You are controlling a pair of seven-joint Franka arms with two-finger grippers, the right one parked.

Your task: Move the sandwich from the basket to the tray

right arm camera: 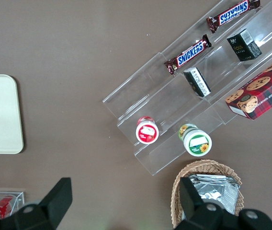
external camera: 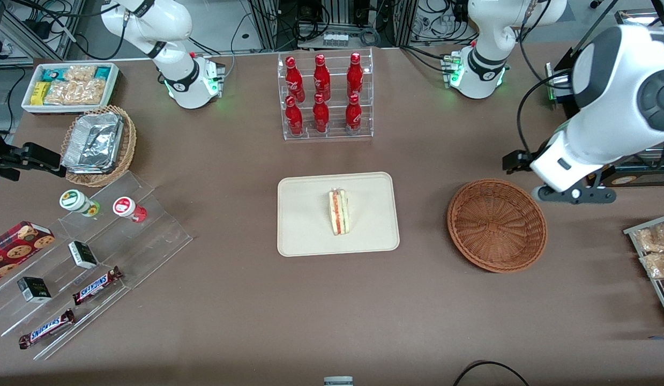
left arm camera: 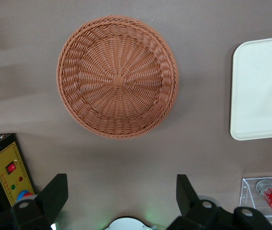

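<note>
Sandwich lies on the tray, near its middle, a bit toward the basket-side edge, resting on its edge w/ the red and green filling strip showing. Tray sits mid-counter, in front of the bottle rack. Basket stands apart from the tray, toward the working arm's end of the counter, and is bare inside: the wrist view shows only weave down to the centre of the basket.

Hand is released, fingers spread wide w/ nothing between them. It hangs high above the counter, beside the basket rim on the side farther from the front camera, not touching anything. In the front view the hand itself shows too, so its state is not read from the wrist view only.

Progress, as I judge it: the transfer looks done. Sandwich is out of the basket, fully inside the tray rim, not overhanging, and let go. Nothing obvious is left except maybe parking the arm. No other sandwich visible anywhere to move.
</note>
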